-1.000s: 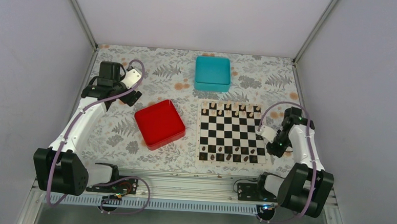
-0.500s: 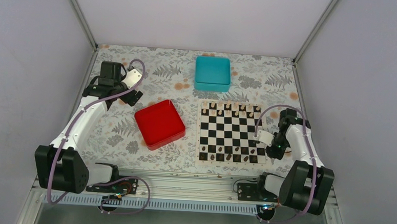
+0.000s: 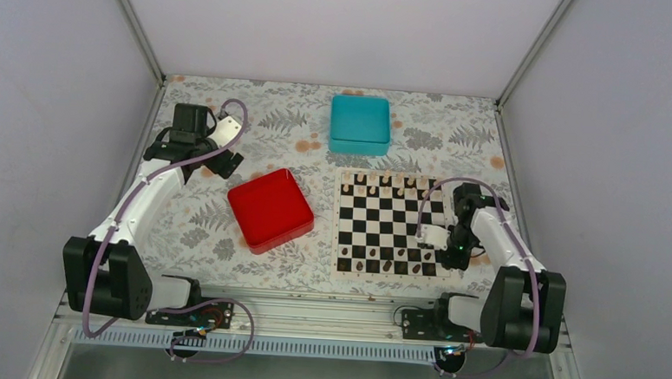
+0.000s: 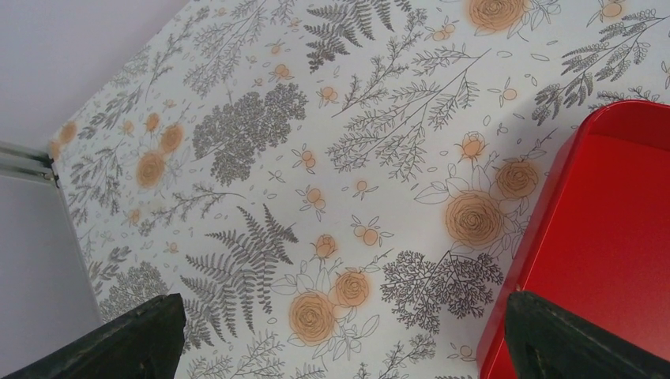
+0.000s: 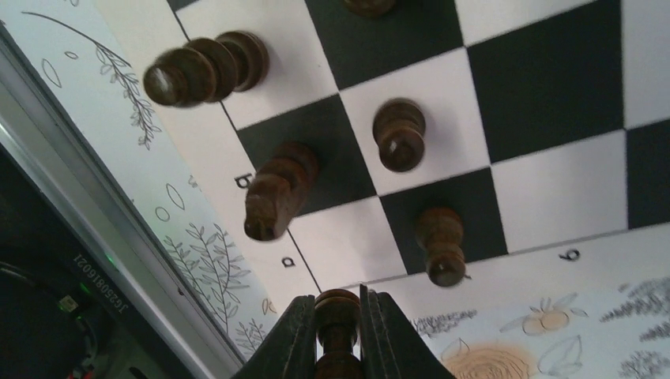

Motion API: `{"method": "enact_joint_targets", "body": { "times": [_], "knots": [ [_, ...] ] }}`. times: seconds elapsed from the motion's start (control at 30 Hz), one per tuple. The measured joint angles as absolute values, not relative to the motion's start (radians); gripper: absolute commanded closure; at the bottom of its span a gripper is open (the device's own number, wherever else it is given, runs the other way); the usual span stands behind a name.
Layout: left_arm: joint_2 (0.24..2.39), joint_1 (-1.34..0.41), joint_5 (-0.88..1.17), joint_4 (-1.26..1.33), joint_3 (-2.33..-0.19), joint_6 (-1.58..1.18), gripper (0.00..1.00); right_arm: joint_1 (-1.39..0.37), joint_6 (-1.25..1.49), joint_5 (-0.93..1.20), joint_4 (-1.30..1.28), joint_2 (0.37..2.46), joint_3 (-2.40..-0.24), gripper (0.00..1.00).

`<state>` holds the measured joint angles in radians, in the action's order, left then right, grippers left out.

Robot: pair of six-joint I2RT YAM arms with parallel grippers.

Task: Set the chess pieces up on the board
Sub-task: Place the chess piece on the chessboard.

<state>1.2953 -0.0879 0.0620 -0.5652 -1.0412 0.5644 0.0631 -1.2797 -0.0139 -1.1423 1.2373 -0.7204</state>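
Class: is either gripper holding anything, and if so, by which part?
The right gripper pinches a dark chess piece by its sides, just below its rounded end, which pokes out past the grip. The left gripper is open and holds nothing.

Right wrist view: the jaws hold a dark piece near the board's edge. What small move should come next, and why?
Probably carry it over the empty white square in the board's edge row, then lower it. The jaws are shut on the dark piece, which seems to hang by the border, not over a square. A knight and a pawn flank that square, so go slowly.
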Motion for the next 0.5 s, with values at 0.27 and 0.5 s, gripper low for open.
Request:
{"method": "enact_joint_targets", "body": {
  "times": [0.27,0.5],
  "knots": [
    [1.301,-0.088,0.062,-0.561,-1.041,0.564,0.00,0.021,-1.242,-0.009,-1.103,1.290,-0.690,0.96],
    [1.303,-0.088,0.062,-0.561,-1.041,0.564,0.00,0.020,-1.225,-0.009,-1.076,1.295,-0.686,0.96]
  ]
}}
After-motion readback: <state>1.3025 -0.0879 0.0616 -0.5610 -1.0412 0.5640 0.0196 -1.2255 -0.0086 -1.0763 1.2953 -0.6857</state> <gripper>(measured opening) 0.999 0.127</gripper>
